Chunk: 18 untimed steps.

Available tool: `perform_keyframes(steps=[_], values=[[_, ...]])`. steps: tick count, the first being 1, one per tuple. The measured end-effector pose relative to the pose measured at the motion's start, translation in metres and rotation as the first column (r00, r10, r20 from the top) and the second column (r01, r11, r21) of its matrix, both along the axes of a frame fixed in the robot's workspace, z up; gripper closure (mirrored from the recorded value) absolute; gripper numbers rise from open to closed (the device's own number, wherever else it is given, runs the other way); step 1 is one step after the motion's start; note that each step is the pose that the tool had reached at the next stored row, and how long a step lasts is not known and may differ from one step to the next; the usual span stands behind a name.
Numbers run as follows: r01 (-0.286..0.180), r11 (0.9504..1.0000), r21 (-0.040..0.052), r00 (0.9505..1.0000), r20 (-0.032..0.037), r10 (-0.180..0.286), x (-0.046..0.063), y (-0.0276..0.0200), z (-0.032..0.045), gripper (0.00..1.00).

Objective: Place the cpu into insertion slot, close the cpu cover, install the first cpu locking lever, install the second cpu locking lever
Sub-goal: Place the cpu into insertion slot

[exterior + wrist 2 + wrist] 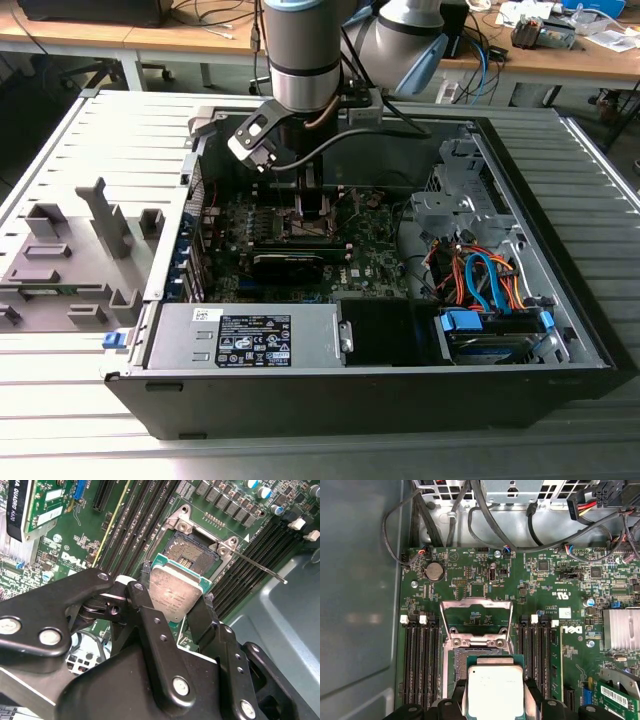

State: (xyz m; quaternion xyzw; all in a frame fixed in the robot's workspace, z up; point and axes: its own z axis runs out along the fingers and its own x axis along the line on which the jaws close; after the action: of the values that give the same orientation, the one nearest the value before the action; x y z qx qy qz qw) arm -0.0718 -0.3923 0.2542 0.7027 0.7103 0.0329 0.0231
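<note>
The cpu (176,594) was seen pinched flat between the two black fingers (145,607) of the claw (172,607), its pale metal face turned up toward the wrist cameras and its green edge showing along one side. In the exterior view the claw (308,215) was lowered deep inside the open computer case (560,330), which lay on its side on the slatted counter (60,140), just behind the black graphics card (290,262). The insertion slot (192,555) was judged to lie directly under and slightly ahead of the chip: in the second wrist view its dark recess was exposed past the chip's leading edge, so the chip appeared offset from the slot toward the claw rather than squarely over it. Whether the chip was touching the slot's rim or hanging just above it could not be told. The chip's edges looked roughly parallel to the slot's sides. The cpu cover (476,601) was seen swung open on the far side of the slot, its window empty, and a thin locking lever (260,567) was seen released, angled out over the memory slots (420,655). Nothing had yet been seated.
</note>
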Motion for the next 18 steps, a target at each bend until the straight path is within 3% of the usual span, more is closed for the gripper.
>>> perform_keyframes(steps=[18], values=[[0.000, 1.0000, 0.0000, 1.0000, 0.0000, 0.000, 0.0000, 0.0000, -0.0040, 0.46]])
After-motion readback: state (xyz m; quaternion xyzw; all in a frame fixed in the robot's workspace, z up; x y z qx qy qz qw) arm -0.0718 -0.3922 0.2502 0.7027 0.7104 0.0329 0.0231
